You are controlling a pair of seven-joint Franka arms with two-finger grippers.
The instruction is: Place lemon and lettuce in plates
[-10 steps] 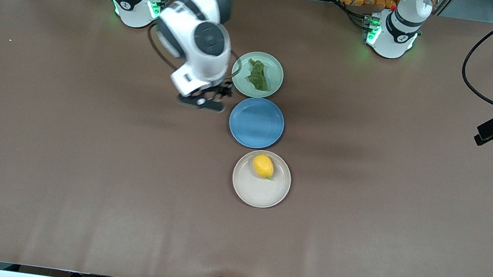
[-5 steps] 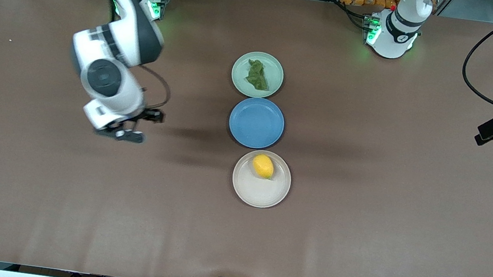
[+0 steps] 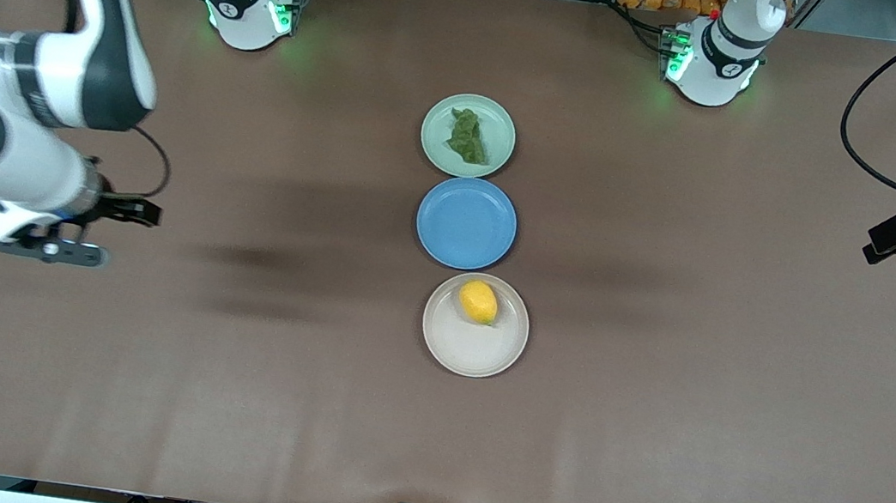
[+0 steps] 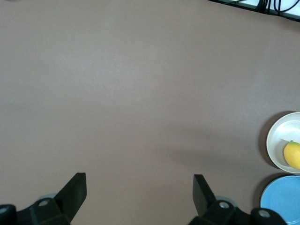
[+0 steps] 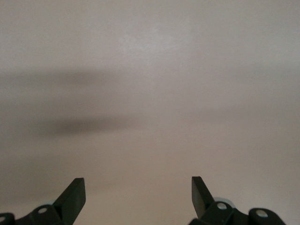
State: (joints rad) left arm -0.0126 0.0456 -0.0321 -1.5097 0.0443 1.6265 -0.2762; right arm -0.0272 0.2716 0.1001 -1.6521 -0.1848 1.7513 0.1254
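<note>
Small oval bright yellow lemon [image 3: 478, 301] lying in round shallow cream-beige plate [image 3: 472, 350], the plate nearest the front camera. Small wrinkly dark green lettuce piece [image 3: 468, 136] lying in round shallow pale green plate [image 3: 438, 136], farthest from that camera. Round blue plate [image 3: 466, 223] between the two, nothing in it.

Right gripper [image 5: 137, 199] up over bare brown table mat [image 3: 221, 395] at the right arm's end, well apart from all plates; fingers spread wide, nothing between them. Left gripper [image 4: 139, 197] likewise spread and empty, high over bare mat, cream plate and lemon at the edge of its wrist view; left arm waiting.

Judged status: both placements done, each item on its own plate. Nothing apparent left beyond parking the arms.
</note>
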